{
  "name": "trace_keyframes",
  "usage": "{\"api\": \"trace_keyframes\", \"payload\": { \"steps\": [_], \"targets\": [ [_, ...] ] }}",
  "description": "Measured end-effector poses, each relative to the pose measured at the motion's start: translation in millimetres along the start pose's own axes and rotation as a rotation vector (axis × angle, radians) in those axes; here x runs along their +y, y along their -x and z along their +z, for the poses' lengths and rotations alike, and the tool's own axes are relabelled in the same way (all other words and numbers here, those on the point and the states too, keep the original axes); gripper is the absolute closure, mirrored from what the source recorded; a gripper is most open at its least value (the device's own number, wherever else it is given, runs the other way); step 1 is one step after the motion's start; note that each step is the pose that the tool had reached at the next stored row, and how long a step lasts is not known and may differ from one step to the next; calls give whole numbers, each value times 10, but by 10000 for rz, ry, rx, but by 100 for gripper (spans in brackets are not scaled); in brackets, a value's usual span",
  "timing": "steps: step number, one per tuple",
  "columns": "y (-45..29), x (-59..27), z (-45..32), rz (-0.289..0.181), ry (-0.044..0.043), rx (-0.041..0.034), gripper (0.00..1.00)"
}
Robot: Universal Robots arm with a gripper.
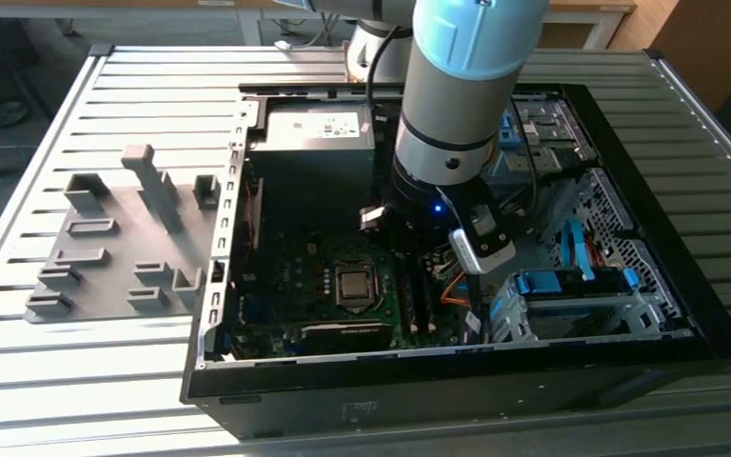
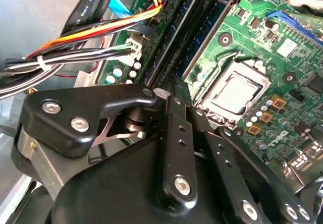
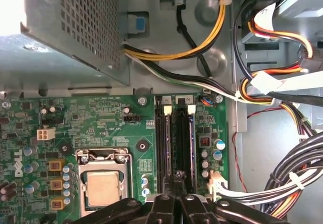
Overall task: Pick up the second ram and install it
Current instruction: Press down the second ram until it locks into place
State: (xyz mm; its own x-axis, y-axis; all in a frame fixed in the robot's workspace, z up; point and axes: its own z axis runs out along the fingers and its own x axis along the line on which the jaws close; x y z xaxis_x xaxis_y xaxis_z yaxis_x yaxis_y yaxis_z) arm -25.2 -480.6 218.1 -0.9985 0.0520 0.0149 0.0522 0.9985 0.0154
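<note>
We see the arm reaching down into the open computer case, which lies on its side on the slatted tabletop. The jaws hang low over the memory slots, just beside the CPU socket on the green motherboard.

In both wrist views the black fingers stand pressed close together, with a thin dark edge running out from between them along the slot line. We take this edge for the second ram, standing on its long edge in or right at the slots, but we cannot tell for sure whether the jaws are clamping it or merely closed above it. We also cannot tell whether the stick is fully seated.

Bundled cables in yellow, orange, black and white run along the side of the board away from the socket. On the exterior view's left, the grey fixture with upright blocks sits on the tabletop, well apart from the arm.
</note>
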Motion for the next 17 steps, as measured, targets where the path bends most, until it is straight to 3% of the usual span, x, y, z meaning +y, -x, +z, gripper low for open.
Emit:
{"api": "trace_keyframes", "payload": {
  "steps": [4, 17],
  "targets": [
    [-2, -1, -86, 0, -19, 6, 89],
    [-2, -1, -101, -1, -23, 6, 89]
  ]
}}
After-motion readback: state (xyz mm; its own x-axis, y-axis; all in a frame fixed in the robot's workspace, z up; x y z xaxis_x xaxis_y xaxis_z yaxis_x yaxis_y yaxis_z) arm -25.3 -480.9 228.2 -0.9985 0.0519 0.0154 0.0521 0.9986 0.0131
